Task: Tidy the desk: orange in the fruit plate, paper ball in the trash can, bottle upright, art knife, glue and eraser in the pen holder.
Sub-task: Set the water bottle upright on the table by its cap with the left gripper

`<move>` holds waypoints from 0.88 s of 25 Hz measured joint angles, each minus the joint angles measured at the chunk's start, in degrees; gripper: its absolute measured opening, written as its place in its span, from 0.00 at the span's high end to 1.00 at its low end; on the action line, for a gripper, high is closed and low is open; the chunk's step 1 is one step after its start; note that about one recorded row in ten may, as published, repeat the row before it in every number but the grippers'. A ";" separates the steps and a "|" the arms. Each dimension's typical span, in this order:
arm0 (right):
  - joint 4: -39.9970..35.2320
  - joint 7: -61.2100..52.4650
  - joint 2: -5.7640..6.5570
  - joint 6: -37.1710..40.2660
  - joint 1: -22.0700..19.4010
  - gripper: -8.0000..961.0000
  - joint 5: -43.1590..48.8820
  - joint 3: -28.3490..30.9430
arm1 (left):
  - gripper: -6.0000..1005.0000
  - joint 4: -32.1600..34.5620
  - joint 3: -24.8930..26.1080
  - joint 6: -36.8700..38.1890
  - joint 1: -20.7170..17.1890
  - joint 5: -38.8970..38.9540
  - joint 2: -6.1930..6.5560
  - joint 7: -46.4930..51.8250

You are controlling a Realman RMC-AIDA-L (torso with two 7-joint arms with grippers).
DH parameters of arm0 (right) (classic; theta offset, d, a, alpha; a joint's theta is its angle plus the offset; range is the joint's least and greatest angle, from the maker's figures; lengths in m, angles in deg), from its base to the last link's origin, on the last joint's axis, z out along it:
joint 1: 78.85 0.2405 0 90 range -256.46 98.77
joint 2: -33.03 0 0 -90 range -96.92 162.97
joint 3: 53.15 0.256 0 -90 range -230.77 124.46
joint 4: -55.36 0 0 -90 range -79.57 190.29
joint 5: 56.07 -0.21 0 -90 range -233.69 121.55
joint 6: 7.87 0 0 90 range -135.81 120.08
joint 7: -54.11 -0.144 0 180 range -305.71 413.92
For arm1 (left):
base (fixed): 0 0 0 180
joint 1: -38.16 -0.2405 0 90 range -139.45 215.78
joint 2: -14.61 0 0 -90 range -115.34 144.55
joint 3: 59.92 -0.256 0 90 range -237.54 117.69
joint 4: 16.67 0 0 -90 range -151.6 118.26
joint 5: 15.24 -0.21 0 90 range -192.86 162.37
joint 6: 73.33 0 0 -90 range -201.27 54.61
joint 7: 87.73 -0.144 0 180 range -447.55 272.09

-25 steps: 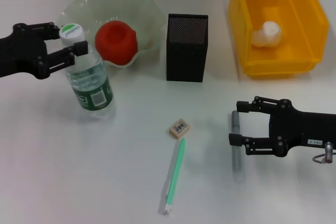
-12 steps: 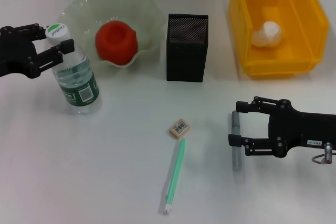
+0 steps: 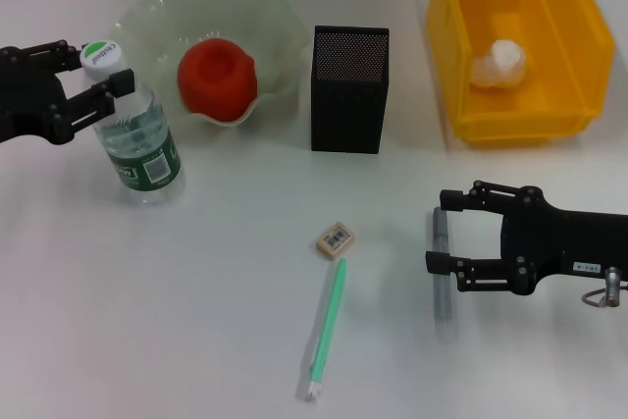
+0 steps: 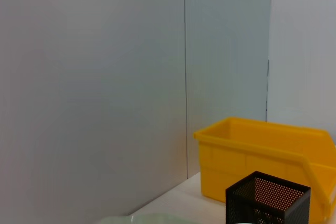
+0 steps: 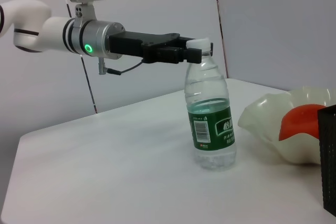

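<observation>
Bottle (image 3: 137, 139) stands upright on the desk (image 3: 196, 321) beside the fruit plate (image 3: 285, 41). My left gripper (image 3: 98, 76) is clenched on its neck, just under the cap. Risk: if I pull away w/o fully letting go, it tips. My right gripper (image 3: 442, 235) hovers open astride the art knife (image 3: 441, 272).

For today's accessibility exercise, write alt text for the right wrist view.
The left gripper grips the neck of the bottle, which stands upright on the white table. Beside it, the orange sits in the fruit plate.
</observation>
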 joint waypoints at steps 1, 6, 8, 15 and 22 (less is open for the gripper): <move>0.00 0.00 0.00 0.00 0.00 0.14 0.00 0.00 | 0.54 -0.05 0.00 -0.07 -0.03 0.11 -0.01 -0.16; -0.05 0.00 0.02 -0.05 0.00 0.14 0.00 0.00 | 0.54 -0.07 0.01 -0.35 -0.03 0.20 -0.02 -0.86; -0.07 0.00 0.02 -0.10 0.00 0.14 0.00 0.00 | 0.54 -0.07 0.01 -0.41 -0.03 0.20 -0.02 -0.89; -0.09 0.00 0.05 -0.19 0.00 0.14 0.00 0.00 | 0.54 -0.07 0.01 -0.62 0.06 0.20 -0.16 -1.51; -0.09 0.00 0.11 -0.28 0.07 0.14 0.00 0.00 | 0.54 -0.07 -0.05 -1.23 0.24 0.20 -0.36 -1.58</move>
